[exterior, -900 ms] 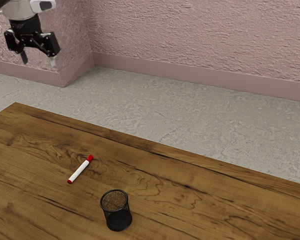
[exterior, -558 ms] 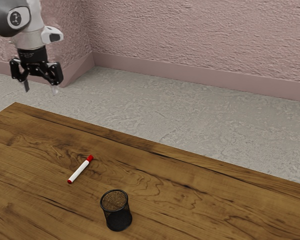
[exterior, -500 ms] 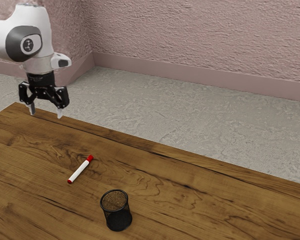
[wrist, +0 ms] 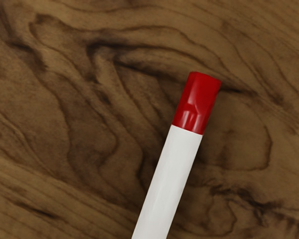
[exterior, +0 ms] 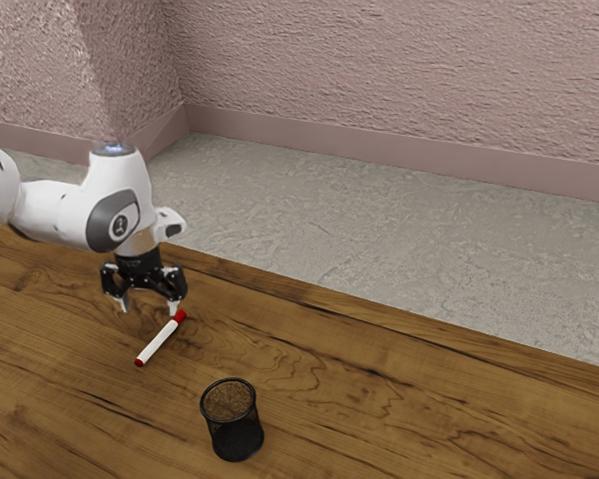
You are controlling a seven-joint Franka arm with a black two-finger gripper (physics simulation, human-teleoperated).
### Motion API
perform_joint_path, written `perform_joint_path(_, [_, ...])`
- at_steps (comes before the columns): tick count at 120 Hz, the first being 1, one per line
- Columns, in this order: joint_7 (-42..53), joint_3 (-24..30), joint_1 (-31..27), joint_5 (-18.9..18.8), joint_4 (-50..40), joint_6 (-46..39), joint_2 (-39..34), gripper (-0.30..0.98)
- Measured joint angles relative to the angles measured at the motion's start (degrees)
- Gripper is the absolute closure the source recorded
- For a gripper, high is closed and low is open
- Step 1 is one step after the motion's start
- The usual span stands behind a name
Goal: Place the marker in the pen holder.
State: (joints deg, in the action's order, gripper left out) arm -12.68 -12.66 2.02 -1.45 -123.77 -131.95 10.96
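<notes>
My gripper (exterior: 148,307) hangs low over the table with its two fingers spread wide and nothing between them. Close by lies the marker (exterior: 160,341), white with red ends, flat on the wood; its red cap end is beside the fingertip toward the exterior view's right. The wrist view has the marker (wrist: 169,181) large, red cap and white barrel, lying under my hand. The pen holder (exterior: 237,437), a black mesh cup, stands upright, nearer the camera and further to the exterior view's right than the marker.
The wooden table (exterior: 399,399) has its far edge running behind the gripper and marker. Beyond it are the grey floor (exterior: 379,239) and a pink wall (exterior: 399,80).
From the exterior view's upper left, my arm has come down and toward its right, bringing the open gripper from high up to just above the table by the marker. Marker and pen holder have not moved.
</notes>
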Motion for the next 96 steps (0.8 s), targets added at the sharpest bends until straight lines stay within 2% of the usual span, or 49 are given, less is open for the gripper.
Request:
perform_joint_path(27, [4.14, -0.06, -0.55, 3.09, 0.23, -5.08, 3.16, 0.0])
perform_joint_path(96, [17.48, 0.44, -1.65, 5.36, 2.83, -7.15, 8.28, 0.0])
